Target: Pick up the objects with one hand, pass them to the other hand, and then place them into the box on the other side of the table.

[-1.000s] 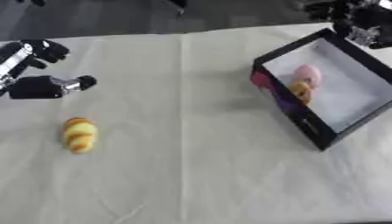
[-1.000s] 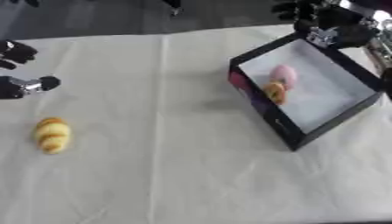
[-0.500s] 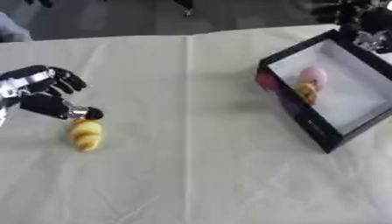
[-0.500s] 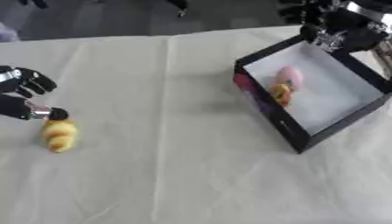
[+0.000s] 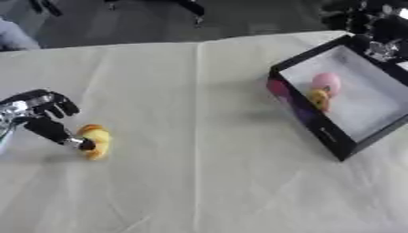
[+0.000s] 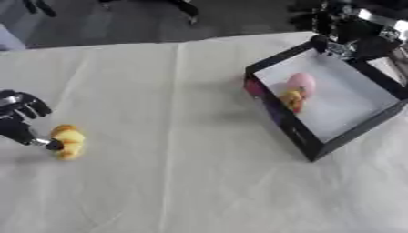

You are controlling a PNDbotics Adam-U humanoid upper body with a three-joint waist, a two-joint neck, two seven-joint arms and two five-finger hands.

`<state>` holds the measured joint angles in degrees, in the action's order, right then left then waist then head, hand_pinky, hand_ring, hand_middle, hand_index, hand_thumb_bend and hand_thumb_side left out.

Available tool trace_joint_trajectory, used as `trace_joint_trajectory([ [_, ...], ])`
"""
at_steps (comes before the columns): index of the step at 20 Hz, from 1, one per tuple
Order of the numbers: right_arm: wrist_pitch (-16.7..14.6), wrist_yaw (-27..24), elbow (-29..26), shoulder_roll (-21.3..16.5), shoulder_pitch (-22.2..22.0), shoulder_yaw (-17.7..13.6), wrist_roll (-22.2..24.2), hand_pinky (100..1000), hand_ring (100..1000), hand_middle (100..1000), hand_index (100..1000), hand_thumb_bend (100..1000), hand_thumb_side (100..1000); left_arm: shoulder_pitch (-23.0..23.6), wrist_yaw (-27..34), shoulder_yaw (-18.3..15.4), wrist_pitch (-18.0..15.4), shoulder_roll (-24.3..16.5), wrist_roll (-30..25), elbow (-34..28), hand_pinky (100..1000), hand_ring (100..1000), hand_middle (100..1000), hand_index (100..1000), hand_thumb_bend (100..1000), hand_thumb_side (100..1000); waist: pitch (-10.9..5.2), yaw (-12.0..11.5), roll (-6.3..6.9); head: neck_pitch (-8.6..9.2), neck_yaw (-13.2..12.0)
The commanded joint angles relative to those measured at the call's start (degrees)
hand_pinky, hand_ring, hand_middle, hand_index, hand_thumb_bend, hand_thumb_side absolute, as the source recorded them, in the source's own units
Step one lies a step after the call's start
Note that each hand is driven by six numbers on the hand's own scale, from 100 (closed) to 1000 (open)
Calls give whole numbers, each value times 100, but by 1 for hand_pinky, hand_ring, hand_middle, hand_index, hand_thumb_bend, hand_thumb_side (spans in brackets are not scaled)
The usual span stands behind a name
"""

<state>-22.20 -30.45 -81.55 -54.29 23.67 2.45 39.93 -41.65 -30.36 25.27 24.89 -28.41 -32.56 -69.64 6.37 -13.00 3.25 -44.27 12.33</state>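
Note:
A yellow and orange croissant-shaped object (image 5: 96,141) lies on the cream cloth at the left. My left hand (image 5: 40,114) sits just left of it, fingers spread open, with the thumb tip touching the object's side. A black box (image 5: 374,68) with a white floor stands at the right and holds a pink object (image 5: 326,83) and a small yellow-orange object (image 5: 320,98). My right hand (image 6: 344,23) hovers over the box's far corner; its finger pose is not clear.
The cream tablecloth (image 5: 199,182) covers the whole table. Dark floor and some black stands lie beyond the far edge. A grey shape (image 5: 12,36) shows at the far left corner.
My left hand has come down and toward the croissant-shaped object until its thumb touches it. The camera has tilted, shifting the whole picture. The right hand stays over the box's far corner.

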Motion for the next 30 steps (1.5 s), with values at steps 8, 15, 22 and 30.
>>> trace_joint_trajectory([
  [8,-69,197,15,-219,35,1,37,1000,979,1000,1000,100,271,-79,-104,-43,144,145,279,515,829,788,700,764,823,394,-209,25,107,15,-65],
  [15,-146,317,42,-205,26,48,42,1000,975,1000,1000,100,261,-132,-116,-6,267,299,222,708,825,782,687,740,815,430,-216,28,138,15,-93],
  [22,-217,418,73,-197,5,64,19,1000,973,1000,1000,100,256,-153,-66,33,301,322,166,670,823,780,679,657,654,345,-207,44,147,15,-120],
  [30,-189,431,83,-178,-6,51,28,1000,972,1000,1000,100,257,-168,-138,49,281,319,5,699,824,782,677,620,498,198,-210,57,149,15,-142],
])
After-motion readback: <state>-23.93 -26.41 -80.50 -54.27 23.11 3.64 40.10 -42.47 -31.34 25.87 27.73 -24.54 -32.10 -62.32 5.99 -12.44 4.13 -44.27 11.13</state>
